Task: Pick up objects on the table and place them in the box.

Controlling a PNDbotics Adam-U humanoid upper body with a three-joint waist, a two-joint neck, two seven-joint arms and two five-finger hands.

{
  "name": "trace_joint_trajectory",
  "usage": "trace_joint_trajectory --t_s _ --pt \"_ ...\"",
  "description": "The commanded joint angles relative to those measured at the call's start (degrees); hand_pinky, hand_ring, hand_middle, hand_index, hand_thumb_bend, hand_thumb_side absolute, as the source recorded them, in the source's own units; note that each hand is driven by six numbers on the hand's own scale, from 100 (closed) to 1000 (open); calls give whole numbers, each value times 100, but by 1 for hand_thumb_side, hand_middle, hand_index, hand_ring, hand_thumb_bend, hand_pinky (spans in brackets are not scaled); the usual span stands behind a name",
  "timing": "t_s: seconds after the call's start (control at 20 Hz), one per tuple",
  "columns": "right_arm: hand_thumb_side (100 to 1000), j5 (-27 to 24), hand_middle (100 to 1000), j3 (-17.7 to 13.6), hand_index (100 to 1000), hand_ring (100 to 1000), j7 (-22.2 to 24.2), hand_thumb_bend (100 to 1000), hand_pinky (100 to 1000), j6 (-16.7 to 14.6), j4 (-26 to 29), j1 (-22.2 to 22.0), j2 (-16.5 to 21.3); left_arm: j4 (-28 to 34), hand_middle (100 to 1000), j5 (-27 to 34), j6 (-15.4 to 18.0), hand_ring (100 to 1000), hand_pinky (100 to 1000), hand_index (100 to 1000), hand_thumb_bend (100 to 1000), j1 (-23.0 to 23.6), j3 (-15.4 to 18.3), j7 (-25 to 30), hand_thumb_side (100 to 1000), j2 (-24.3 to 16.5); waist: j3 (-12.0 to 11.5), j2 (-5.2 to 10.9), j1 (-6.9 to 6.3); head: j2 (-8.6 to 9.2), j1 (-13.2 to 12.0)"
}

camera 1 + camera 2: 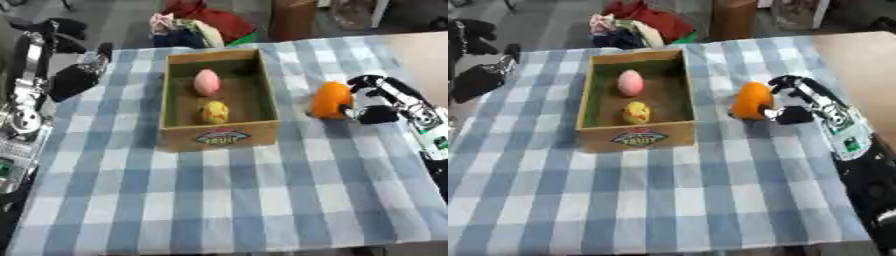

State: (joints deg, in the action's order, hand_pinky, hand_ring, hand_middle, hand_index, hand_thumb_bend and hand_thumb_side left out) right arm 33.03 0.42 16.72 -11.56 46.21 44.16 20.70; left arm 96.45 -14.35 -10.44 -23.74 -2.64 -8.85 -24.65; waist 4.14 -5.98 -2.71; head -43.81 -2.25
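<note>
- Blue-and-white checked cloth (219,200) covers the table under me, and a wide stretch of it lies bare along the near side, with room to move below the box and both my hands.
- My left hand (77,77) hangs at the table's left edge, over the corner of the cloth; it shows as a dark shape and I cannot tell whether its fingers are apart or together. The left eye view shows my silver left arm (26,95) running down that edge; the right eye view cuts most of it off.
- To the right of my left hand, with a strip of free cloth between, stands the cardboard box (219,135), open at the top.
- Inside it a pink egg-shaped object (206,82) lies toward the far end and a yellow object (214,112) nearer the front wall, the two apart.
- Between the box's right wall and my right hand there is a narrow lane of bare cloth.
- My right hand (372,100) is curled round the orange object (331,100), fingers over its top and thumb low against its right side, well right of the box.
- Beyond my right hand the cloth ends at bare tabletop (859,55), seen more fully in the right eye view, as is my right forearm (846,135).
</note>
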Motion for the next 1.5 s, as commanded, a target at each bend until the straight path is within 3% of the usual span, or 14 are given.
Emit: trace_joint_trajectory --t_s 0.05,0.2,0.3,0.35,0.45,0.55,0.95,1.5 --pt "196 88 701 4 839 938 80 292 888 -47 -7 145 4 49 595 24 18 572 733 714 376 -60 39 54 240 -65 -11 73 2 4 26" --pt "103 140 651 17 740 922 145 202 880 -82 -34 139 -45 32 595 21 33 572 734 715 372 -53 28 87 241 -58 -15 73 -3 -2 36" --pt "100 174 607 6 592 896 68 100 867 -95 -9 132 -57 22 595 23 39 572 734 715 371 -45 23 103 242 -56 -16 71 -3 -3 40" --pt "100 194 574 -2 493 874 -13 100 855 -94 11 129 -57 18 595 24 43 572 734 715 370 -42 23 109 243 -55 -14 71 -1 -5 41" --pt "100 234 528 -17 379 845 -254 100 842 -77 51 120 -60 10 595 26 46 572 735 715 368 -38 23 116 243 -50 -12 69 5 -7 42" --pt "100 250 512 -17 330 837 -462 100 838 -69 75 114 -60 5 595 30 52 572 735 716 367 -37 19 122 244 -48 -10 68 14 -6 42" --pt "100 115 502 18 327 831 -638 100 835 -80 404 309 2 -5 597 25 59 573 736 718 360 -19 22 150 248 -37 -13 75 34 -4 49" --pt "100 207 502 121 330 829 -615 100 843 -241 514 1112 -199 10 598 20 88 574 737 719 350 -57 -53 249 247 50 -107 107 57 -9 186"
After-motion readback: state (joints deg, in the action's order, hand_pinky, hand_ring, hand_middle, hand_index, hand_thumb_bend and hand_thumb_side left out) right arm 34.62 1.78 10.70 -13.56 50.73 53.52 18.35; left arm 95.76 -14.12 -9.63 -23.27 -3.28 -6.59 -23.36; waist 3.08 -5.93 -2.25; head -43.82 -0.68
